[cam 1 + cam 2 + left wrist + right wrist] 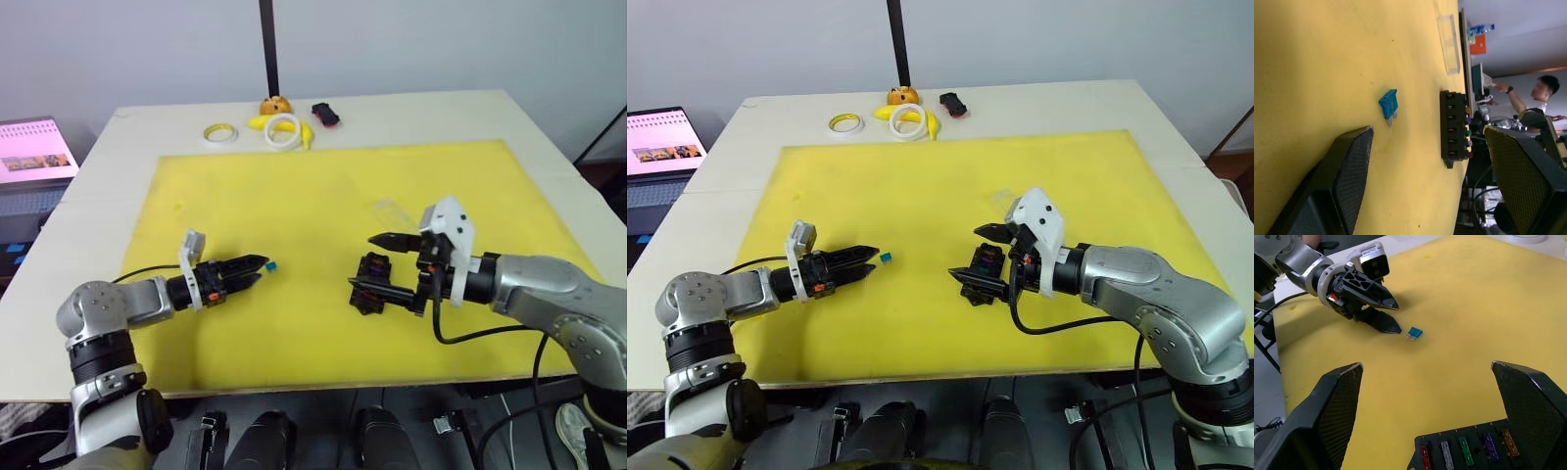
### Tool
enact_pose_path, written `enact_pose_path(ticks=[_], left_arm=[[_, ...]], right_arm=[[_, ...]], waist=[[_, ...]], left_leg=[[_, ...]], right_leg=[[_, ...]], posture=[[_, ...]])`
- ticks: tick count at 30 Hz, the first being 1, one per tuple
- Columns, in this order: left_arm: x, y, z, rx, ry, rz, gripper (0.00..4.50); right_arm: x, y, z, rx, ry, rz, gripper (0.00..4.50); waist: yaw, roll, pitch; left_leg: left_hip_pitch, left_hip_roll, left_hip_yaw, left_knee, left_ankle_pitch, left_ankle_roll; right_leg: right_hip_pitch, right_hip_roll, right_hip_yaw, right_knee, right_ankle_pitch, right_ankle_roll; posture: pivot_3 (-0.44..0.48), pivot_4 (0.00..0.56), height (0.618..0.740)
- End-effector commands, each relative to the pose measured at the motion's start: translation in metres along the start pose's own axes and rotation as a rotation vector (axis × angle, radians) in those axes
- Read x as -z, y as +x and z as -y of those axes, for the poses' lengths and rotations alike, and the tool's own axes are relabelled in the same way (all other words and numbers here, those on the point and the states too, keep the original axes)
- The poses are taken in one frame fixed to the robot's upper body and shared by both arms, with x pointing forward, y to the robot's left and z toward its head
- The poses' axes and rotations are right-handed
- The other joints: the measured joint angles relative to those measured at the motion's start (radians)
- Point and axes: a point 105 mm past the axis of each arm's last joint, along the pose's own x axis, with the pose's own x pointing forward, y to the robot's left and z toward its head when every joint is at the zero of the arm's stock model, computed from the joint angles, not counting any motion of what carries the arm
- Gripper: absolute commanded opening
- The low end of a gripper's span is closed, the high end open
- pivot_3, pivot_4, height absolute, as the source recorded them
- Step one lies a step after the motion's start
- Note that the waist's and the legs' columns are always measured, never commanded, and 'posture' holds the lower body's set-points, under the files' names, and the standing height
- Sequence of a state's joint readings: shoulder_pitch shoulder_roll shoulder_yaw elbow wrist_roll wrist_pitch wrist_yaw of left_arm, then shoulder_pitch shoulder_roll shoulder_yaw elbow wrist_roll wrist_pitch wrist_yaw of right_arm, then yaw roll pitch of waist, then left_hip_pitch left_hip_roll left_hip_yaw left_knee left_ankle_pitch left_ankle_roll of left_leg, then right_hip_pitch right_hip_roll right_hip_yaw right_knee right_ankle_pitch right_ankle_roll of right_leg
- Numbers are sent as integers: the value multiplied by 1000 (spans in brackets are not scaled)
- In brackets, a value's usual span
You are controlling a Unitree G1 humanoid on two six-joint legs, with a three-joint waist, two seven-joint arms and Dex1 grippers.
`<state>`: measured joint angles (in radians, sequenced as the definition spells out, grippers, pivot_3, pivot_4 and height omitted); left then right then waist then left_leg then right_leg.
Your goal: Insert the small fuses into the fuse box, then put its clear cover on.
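Observation:
A teal small fuse (269,265) lies flat on the yellow mat (323,186), just ahead of the tips of my left gripper (256,267), which is open and holds nothing. The black fuse box (372,270) rests on the mat right of centre. In the right wrist view, red, grey, green, purple and orange fuses sit in one row of the fuse box (1464,450). My right gripper (363,261) is open, its fingers raised above the box. The clear cover (1448,44) lies on the mat beyond the box.
Two tape rings (220,132) (282,130), a banana (304,132), an orange object (276,103) and a black-and-red object (325,114) sit along the table's far edge. A laptop (34,149) stands left of the table. A person (1535,93) shows in the background.

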<state>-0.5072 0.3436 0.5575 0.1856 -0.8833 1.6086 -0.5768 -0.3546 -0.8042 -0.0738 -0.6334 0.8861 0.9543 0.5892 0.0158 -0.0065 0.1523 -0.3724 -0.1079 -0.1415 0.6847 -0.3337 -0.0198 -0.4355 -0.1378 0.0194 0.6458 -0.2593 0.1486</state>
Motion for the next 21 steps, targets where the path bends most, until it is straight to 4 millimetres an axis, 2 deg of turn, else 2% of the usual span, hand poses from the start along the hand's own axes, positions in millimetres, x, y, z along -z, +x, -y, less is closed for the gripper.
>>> enact_pose_path(ticks=[1,16,21], left_arm=[[7,7,1,27,-27,-28,3789],[7,28,2,3,-33,-59,3789],[9,27,-12,-66,-31,-58,3789]], right_arm=[[-6,0,-5,-7,-35,20,4500],[-4,1,-5,-8,-46,7,4500],[-4,-1,-6,-5,-48,3,4500]], waist=[[0,0,0],[25,0,0],[26,0,0]], left_leg=[[0,0,0,0,0,0],[0,-1,0,1,0,0],[0,-1,0,1,0,0]], right_leg=[[0,0,0,0,0,0],[1,0,0,-1,0,0],[1,0,0,-1,0,0]], posture=[[0,150,740],[0,150,740],[0,150,740]])
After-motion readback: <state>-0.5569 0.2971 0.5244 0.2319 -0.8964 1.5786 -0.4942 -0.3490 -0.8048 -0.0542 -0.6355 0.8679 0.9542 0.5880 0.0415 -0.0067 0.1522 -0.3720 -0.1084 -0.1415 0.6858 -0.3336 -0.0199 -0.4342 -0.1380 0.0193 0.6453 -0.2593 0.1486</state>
